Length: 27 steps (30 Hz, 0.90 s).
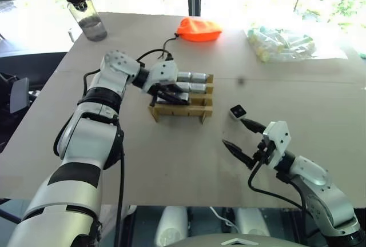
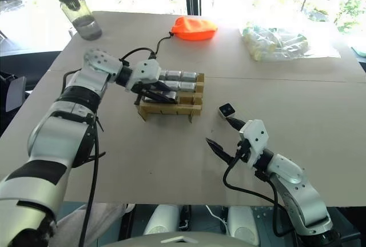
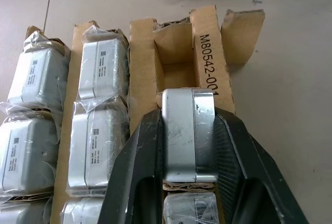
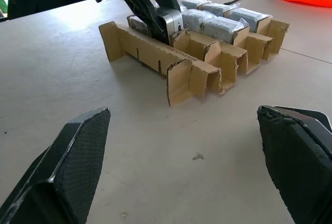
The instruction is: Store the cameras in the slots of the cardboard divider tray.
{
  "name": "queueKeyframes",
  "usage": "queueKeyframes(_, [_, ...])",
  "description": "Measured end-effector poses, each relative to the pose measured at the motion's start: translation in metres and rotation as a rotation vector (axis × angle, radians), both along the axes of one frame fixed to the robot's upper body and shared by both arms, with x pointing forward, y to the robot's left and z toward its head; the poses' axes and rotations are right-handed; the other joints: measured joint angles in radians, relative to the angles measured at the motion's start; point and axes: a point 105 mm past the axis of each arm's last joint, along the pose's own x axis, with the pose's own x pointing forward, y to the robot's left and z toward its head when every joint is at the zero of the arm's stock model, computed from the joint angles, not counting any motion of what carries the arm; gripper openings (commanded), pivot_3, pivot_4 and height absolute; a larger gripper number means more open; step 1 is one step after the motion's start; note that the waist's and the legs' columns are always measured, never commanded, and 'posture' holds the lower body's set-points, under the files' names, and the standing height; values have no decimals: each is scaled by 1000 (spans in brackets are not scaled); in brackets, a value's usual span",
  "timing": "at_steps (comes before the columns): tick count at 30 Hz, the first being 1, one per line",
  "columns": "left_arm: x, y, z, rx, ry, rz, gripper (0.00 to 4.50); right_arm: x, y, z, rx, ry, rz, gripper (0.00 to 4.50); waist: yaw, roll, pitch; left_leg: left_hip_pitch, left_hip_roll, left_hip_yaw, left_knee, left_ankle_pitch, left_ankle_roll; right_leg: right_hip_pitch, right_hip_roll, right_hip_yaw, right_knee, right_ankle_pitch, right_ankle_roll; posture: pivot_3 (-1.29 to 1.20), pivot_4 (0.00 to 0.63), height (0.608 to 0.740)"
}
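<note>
The left end effector (image 3: 179, 182) is clamped on a camera (image 3: 180, 133), nosing it into the tray (image 1: 191, 111) mid-worktop, while the right end effector (image 1: 243, 139) waits spread wide beside the loose camera (image 1: 238, 111), presumably next.

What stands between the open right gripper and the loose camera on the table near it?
Nothing visible does. The loose camera lies on bare table just beyond the right gripper, whose fingers are spread wide. The cardboard divider tray and the left gripper, shut on another camera, are off to the side.
</note>
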Motion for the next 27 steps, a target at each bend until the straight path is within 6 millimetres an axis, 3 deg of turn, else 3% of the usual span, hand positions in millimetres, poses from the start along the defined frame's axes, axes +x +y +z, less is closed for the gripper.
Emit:
queueKeyframes(4, [0,0,-2,3,9,0,725,0,0,0,-1,0,0,4500,0,0,0,0,0,0,0,0,0,0,0,0,0,0,0,0,150,726])
queueKeyframes(12, [-1,-2,-3,-9,34,7,4406,-1,0,0,-1,0,6,4500,0,0,0,0,0,0,0,0,0,0,0,0,0,0,0,0,150,726])
queueKeyframes(22, [3,1,8,-70,-11,32,4462,5,-1,0,-38,-34,-4,4500,-1,0,0,1,0,-1,1,0,0,0,0,0,2,0,0,0,150,726])
queueKeyframes(25, [0,-1,23,-109,-46,-2,4462,15,-5,0,-70,-52,-46,4500,-1,0,0,0,-1,-1,1,0,0,0,-1,0,2,0,0,0,150,726])
queueKeyframes(27, [-11,0,41,-203,-70,-29,4462,34,-11,3,-101,-68,-123,4500,-10,0,0,2,0,-3,1,0,0,0,-2,3,4,0,0,0,150,726])
